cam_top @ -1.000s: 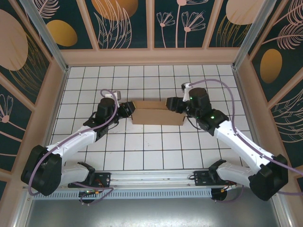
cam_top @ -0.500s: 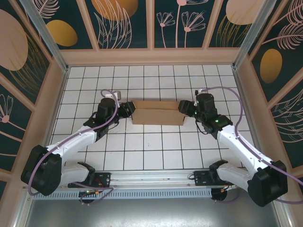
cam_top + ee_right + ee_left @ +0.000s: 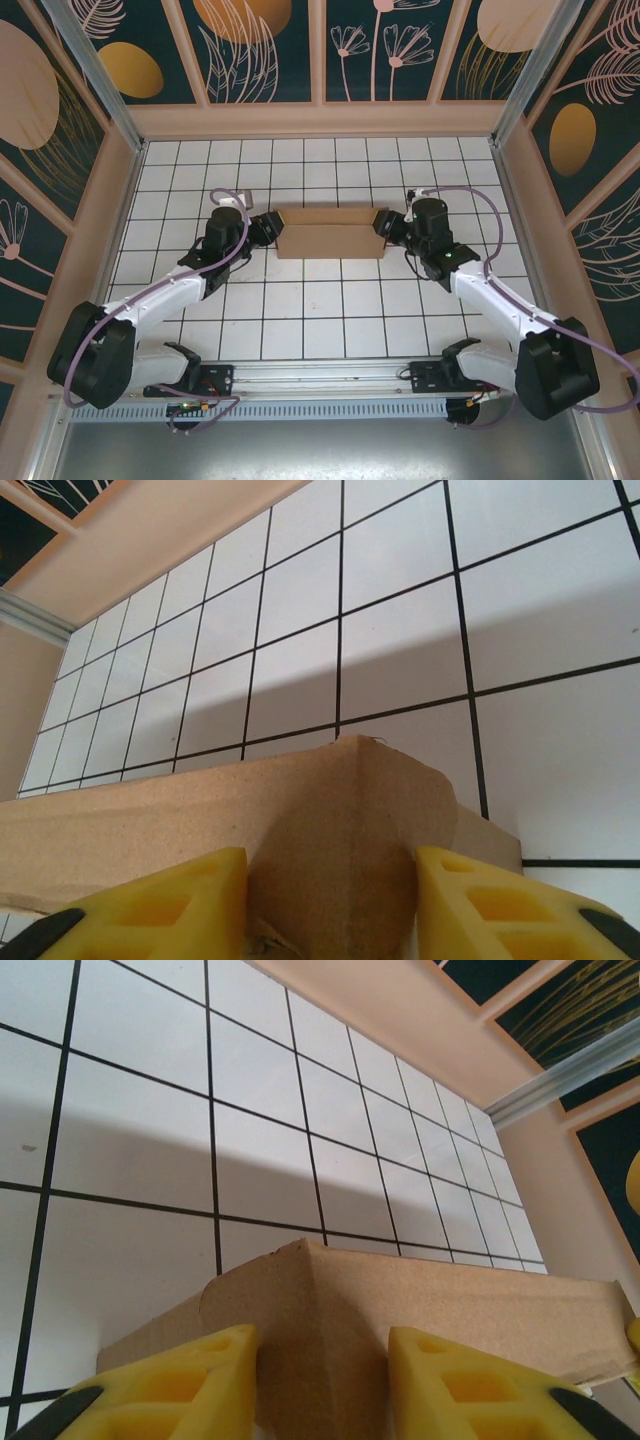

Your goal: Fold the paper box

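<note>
The paper box (image 3: 330,238) is a brown cardboard mailer lying across the middle tiles with its long wall raised. My left gripper (image 3: 268,229) is at its left end. In the left wrist view the yellow fingers (image 3: 190,1385) of the left gripper (image 3: 322,1360) press both sides of a creased cardboard corner (image 3: 330,1310). My right gripper (image 3: 386,226) is at the box's right end. In the right wrist view, the right gripper (image 3: 330,895) pinches the folded corner flap (image 3: 350,820) the same way. The box's inside is in view.
White tiled floor (image 3: 330,310) surrounds the box. Peach walls (image 3: 325,120) rim the floor at the back and both sides. Both arm bases sit on the metal rail (image 3: 320,378) at the near edge.
The right gripper has swung from above the box's right end to beside that end and closed on its corner. The box has shifted slightly toward the back. The left gripper has barely moved.
</note>
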Controlling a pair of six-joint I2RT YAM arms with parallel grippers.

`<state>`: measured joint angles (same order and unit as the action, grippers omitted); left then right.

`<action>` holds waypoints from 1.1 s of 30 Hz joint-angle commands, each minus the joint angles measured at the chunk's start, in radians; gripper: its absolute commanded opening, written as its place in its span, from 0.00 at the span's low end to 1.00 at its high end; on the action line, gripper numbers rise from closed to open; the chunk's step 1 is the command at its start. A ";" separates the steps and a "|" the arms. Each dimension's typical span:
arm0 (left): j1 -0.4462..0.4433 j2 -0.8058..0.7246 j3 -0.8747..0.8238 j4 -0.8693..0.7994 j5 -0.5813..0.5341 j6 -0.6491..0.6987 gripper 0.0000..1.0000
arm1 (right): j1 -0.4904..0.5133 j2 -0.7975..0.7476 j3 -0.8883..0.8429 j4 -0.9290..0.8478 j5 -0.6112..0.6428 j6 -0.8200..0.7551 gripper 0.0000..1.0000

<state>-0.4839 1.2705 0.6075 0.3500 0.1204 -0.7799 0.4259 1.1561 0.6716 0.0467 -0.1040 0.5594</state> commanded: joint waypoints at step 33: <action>0.040 0.271 0.209 0.252 0.035 0.038 0.37 | -0.062 0.362 0.227 0.321 -0.246 -0.054 0.45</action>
<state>-0.4221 1.5265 0.7761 0.5205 0.0357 -0.7448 0.3351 1.4933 0.8455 0.3035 -0.1974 0.5251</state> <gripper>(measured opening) 0.369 0.451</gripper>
